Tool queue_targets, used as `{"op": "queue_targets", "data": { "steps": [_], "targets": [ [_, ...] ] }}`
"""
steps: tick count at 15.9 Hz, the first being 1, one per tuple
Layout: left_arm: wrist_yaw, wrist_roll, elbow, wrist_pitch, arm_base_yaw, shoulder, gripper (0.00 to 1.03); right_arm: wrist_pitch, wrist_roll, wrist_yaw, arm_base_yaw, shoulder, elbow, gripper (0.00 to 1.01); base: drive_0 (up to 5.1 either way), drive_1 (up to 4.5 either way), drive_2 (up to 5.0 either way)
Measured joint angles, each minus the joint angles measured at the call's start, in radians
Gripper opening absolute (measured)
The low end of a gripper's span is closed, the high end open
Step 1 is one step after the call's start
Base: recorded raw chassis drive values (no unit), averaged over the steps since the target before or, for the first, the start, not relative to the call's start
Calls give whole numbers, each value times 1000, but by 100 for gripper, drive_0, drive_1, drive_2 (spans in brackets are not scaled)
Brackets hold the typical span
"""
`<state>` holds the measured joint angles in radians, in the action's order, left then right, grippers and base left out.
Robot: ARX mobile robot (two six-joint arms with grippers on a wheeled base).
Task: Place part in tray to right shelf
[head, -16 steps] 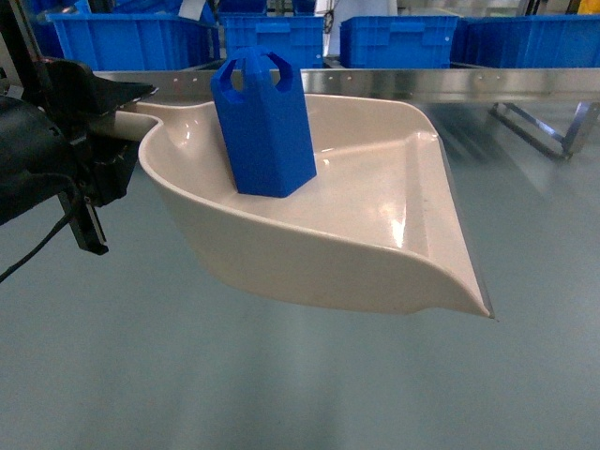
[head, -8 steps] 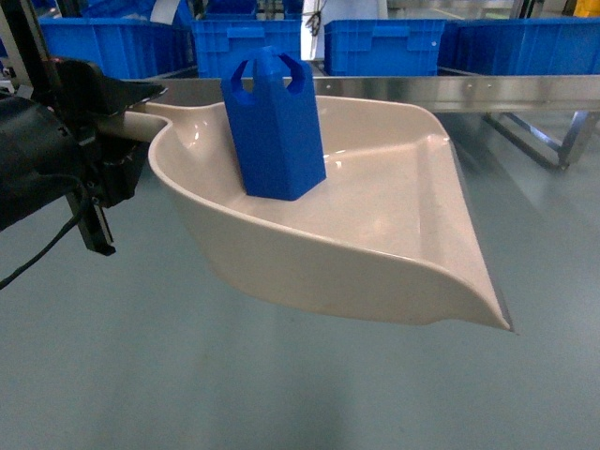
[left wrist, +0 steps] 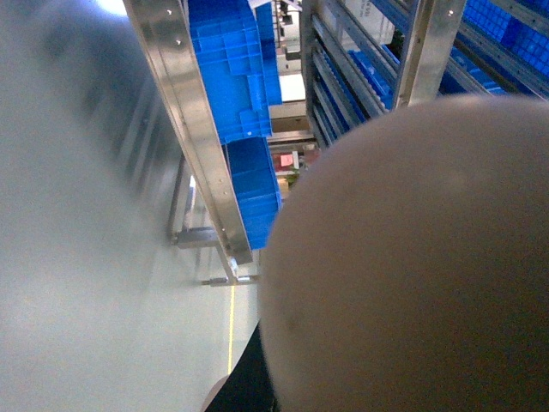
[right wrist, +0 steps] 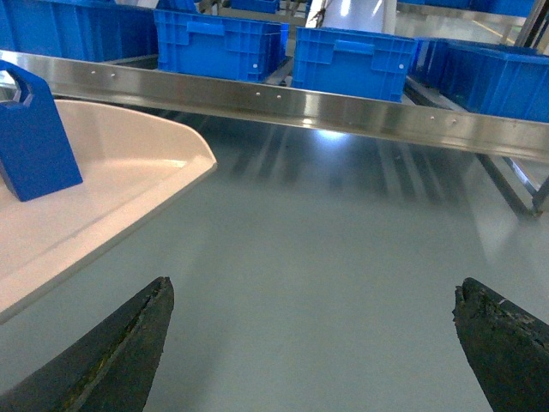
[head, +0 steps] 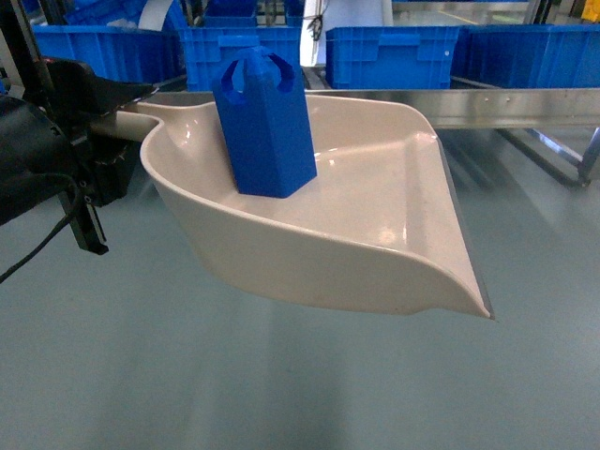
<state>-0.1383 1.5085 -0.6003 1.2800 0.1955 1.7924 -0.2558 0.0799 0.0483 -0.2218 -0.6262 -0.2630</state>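
Observation:
The cream tray (head: 375, 225) hangs above the grey floor, held by its handle at the left in my left gripper (head: 120, 114), which is shut on it. The blue part (head: 264, 127) stands upright in the tray's back left. In the left wrist view the tray's underside (left wrist: 412, 257) fills the right half. The right shelf's steel front rail (head: 511, 103) runs behind the tray. My right gripper (right wrist: 313, 287) is open and empty over the floor, with the tray's lip (right wrist: 103, 184) and the part (right wrist: 33, 137) to its left.
Large blue crates (head: 389, 54) stand in a row on the shelf behind the rail (right wrist: 343, 107). Steel frame legs (head: 562, 159) slant down at the right. More racks with blue crates (left wrist: 236, 77) show in the left wrist view.
The tray swayed slightly right, then came back left, the part staying upright in it. The shelf rail and crates now sit lower in view.

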Motion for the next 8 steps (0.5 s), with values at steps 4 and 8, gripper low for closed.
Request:
{"op": "queue_targets", "data": {
  "steps": [4,8],
  "targets": [
    [0,0,0,0,0,0,14,0,0,0,0,0,0,98,2,418,-415],
    [0,0,0,0,0,0,14,-3,0,0,0,1,0,98,2,418,-415]
  ]
}}
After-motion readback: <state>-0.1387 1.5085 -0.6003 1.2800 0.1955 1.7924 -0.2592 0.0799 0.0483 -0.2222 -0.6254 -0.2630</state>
